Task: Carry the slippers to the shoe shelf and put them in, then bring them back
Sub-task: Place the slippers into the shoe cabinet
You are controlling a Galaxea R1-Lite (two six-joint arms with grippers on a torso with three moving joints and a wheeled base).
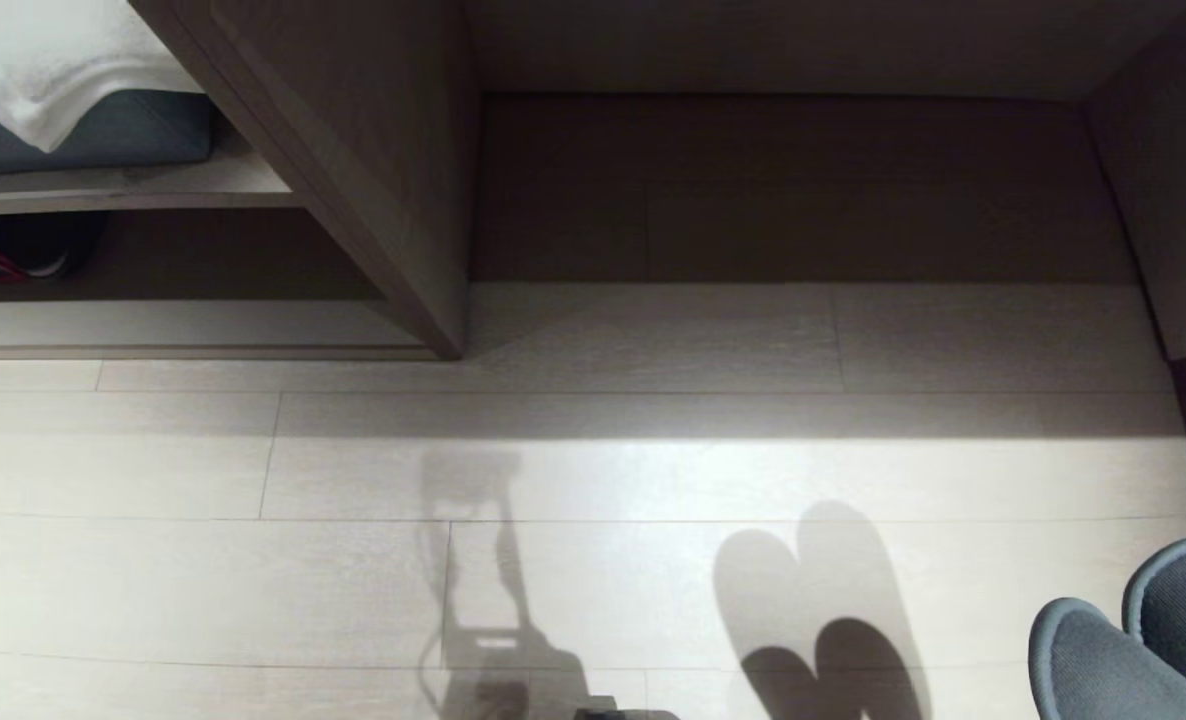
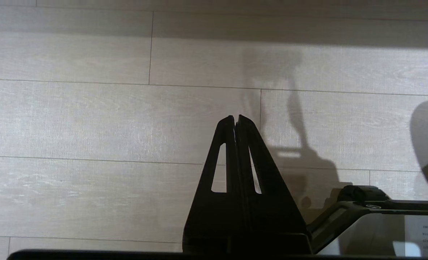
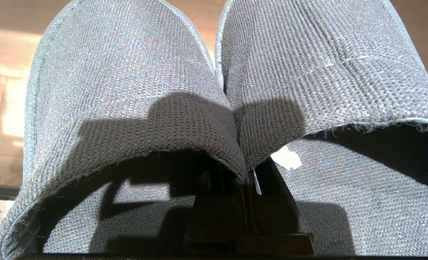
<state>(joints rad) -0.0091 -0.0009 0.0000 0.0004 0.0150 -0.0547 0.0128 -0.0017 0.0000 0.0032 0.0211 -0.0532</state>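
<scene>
Pinched in the right claw (image 3: 249,173) by their adjoining inner band edges, the slippers (image 3: 214,108) hang side by side above the pale plank floor (image 1: 593,560), toes and long axes pointing away from the wrist. Left claw (image 2: 235,121) hovers pressed together, empty. Leftward stands the shoe shelf (image 1: 183,320).

Bare floor (image 1: 653,560) lies open between me and the furniture. Far left, the shoe shelf (image 1: 183,325) is fronted by a thin lip, with a dark shoe (image 1: 23,250) in its left end. An upright panel (image 1: 393,200) walls it from the wider recess (image 1: 793,190) on the right.
</scene>
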